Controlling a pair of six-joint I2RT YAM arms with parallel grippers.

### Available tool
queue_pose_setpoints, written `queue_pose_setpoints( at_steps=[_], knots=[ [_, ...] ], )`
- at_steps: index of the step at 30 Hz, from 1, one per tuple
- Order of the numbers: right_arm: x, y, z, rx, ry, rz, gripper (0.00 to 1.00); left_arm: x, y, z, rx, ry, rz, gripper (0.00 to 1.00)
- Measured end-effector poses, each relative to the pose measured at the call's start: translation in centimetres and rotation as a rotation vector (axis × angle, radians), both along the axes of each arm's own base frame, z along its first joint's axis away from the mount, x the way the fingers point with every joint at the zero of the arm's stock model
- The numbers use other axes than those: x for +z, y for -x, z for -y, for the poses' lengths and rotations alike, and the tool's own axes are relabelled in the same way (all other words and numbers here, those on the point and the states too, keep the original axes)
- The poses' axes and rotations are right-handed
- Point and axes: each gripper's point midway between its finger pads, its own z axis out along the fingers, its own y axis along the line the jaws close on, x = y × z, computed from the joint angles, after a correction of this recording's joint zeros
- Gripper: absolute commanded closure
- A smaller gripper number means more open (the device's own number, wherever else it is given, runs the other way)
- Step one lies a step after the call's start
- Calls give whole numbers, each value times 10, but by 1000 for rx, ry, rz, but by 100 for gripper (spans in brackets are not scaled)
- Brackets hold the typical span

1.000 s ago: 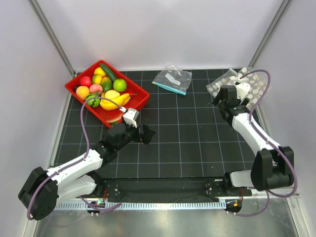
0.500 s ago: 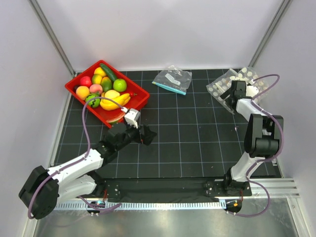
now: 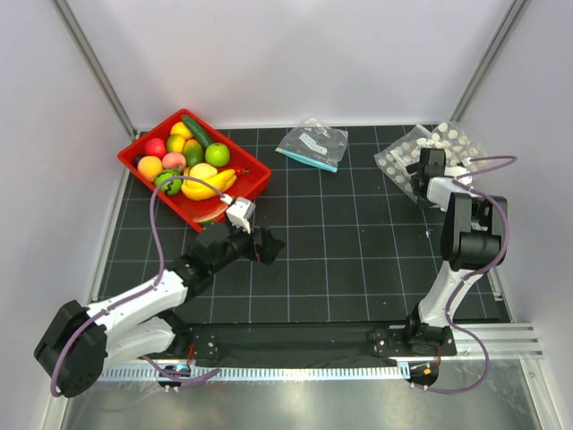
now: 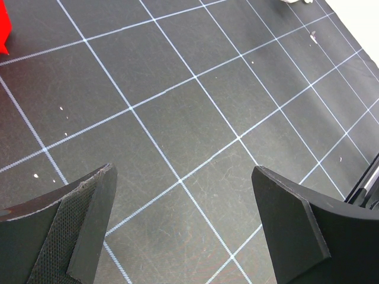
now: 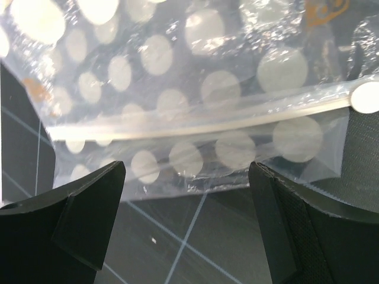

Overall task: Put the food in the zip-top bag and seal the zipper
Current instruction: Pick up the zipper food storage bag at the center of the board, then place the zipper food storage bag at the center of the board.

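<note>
Two tools, both spread wide, neither holding anything. The right tool (image 5: 186, 195) straddles the near rim of the bag (image 5: 177, 71), whose corner overlaps one finger (image 5: 320, 236). The left tool (image 4: 183, 201) hangs over bare surface (image 3: 358, 251), just beside the tray (image 3: 252, 179) of food (image 3: 201, 172). The bag lies crumpled in the far right corner by the wall, clear with white dots, its zipper (image 5: 195, 125) a pale ridge running across.

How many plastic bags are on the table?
2. The clear plastic bag with white polka dots lies at the far right corner; the clear undotted bag with a teal strip lies at the far middle.
</note>
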Motion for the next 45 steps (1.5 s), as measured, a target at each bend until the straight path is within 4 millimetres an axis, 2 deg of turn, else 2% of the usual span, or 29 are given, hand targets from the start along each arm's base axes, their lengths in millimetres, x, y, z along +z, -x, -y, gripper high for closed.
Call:
queue_pose_setpoints(
  at_steps=[2,5,6,7,8,10,15,18,21,24,28,37,42,45],
  knots=[
    [-6,-1,5,-40,-13,4,12,-1,0,0,0,-1,-3,0],
    [-10,0,11,-90,-17,7,25,-2,0,0,-1,-3,-6,0],
    [-10,-1,13,-105,-19,13,45,-2,0,0,0,-3,-7,0],
    [-9,-2,14,-113,-19,18,59,-2,0,0,0,-3,-7,0],
    [-7,-4,15,-128,-23,30,83,-2,0,0,-1,-3,-7,0],
    [-6,-5,18,-144,-26,41,99,-2,0,0,0,-3,-7,0],
    [-6,-2,20,-151,-13,49,99,-4,-1,1,0,-5,-9,0],
    [-6,15,21,-140,16,26,99,-6,-1,1,0,-9,-14,0],
    [7,31,21,-116,52,31,99,-7,-1,1,0,-11,-15,0],
    [34,44,19,-72,94,85,99,-8,-1,1,0,-12,-17,0],
    [83,51,10,14,134,214,99,-9,-2,2,0,-14,-18,0],
    [176,72,-26,229,190,453,99,-9,-2,2,0,-16,-16,0],
    [215,84,-49,354,200,575,99,-9,-2,1,2,-16,-15,0],
    [223,86,-64,432,180,605,99,-9,-3,1,3,-17,-14,0]
  ],
)
